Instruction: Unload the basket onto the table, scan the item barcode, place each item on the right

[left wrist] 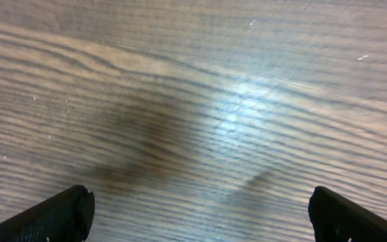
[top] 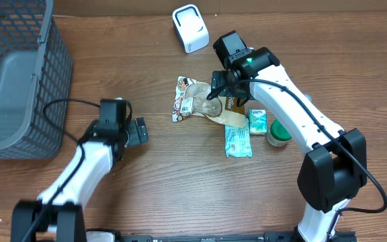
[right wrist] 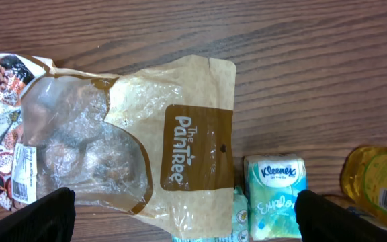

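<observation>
Pantree snack bag (top: pixel 197 101) lies flat mid-table, and the right gripper (top: pixel 218 87) hangs right over it, jaws wide apart, nothing held. My worry is that the film looks loose and crinkly, so a pinch might catch only a fold. Then the bag sags or twists, and the white barcode label (right wrist: pixel 22 171) on its end away from the tissues ends up facing away from the white scanner (top: pixel 190 28). The bag's brown end sits right against the tissue packs (top: pixel 238 141), so a lift could drag them, and the jar (top: pixel 278 134) just past those could get bumped. The left gripper (top: pixel 140 131), also wide apart, sits over bare wood well off to the bag's other side. Count: one bag, two tissue packs, one jar, one scanner a bit beyond the bag, and one grey basket (top: pixel 54 67) farthest off.
</observation>
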